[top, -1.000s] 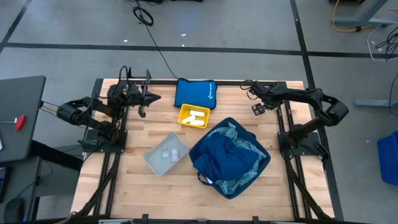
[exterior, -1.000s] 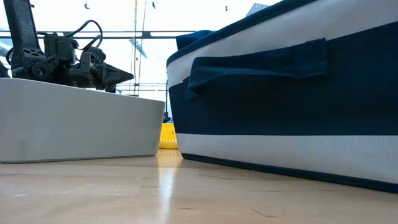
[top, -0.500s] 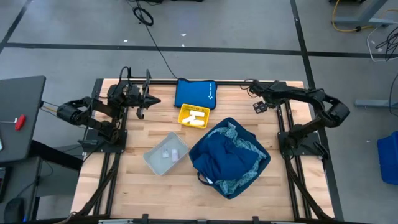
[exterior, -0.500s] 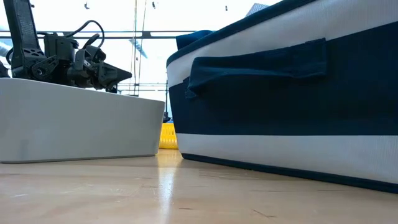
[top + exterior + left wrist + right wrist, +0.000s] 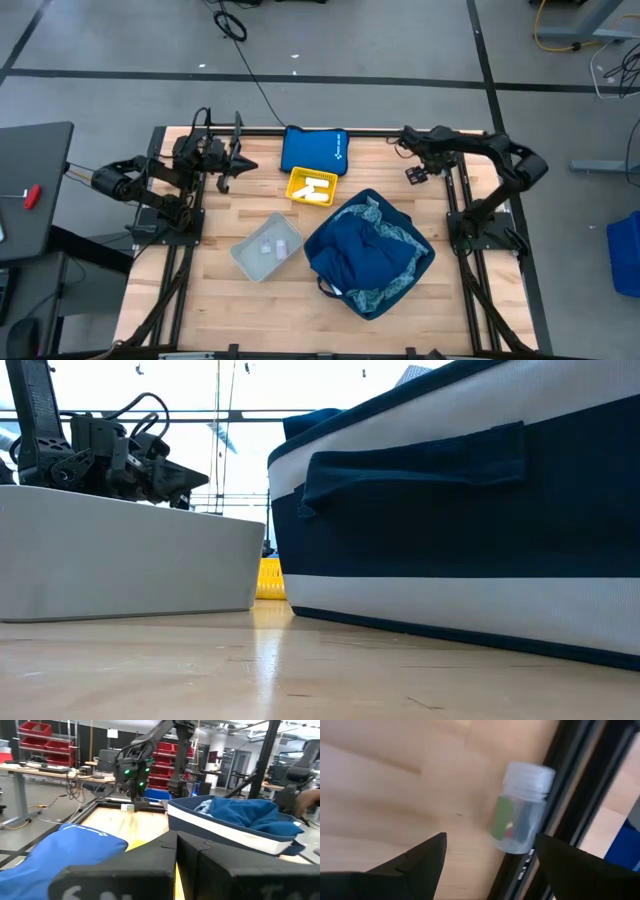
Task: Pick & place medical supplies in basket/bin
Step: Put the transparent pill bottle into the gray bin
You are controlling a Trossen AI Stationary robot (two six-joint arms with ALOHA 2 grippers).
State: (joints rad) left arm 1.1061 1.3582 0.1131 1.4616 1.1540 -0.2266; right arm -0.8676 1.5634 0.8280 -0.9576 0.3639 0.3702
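Note:
A tiny clear vial (image 5: 520, 810) with a white cap lies on its side on the wood, beside the black frame rail at the table's far right. My right gripper (image 5: 490, 870) (image 5: 413, 172) hovers over it, open, with a finger on either side and neither touching it. White rolls lie in the yellow bin (image 5: 312, 187). More vials sit in the grey bin (image 5: 267, 247). The dark-blue and patterned cloths fill the blue basket (image 5: 370, 250). My left gripper (image 5: 240, 160) (image 5: 177, 845) waits shut at the far left.
The flat blue pouch (image 5: 312, 150) lies at the far edge, between the two arms and behind the yellow bin. Black frame rails (image 5: 580, 795) run along the table's right side, close to the vial. Bare wood shows along the near edge (image 5: 300, 310).
My right arm has drawn its elbow in toward the far edge and the table's left. Its gripper has stayed over the far-right corner.

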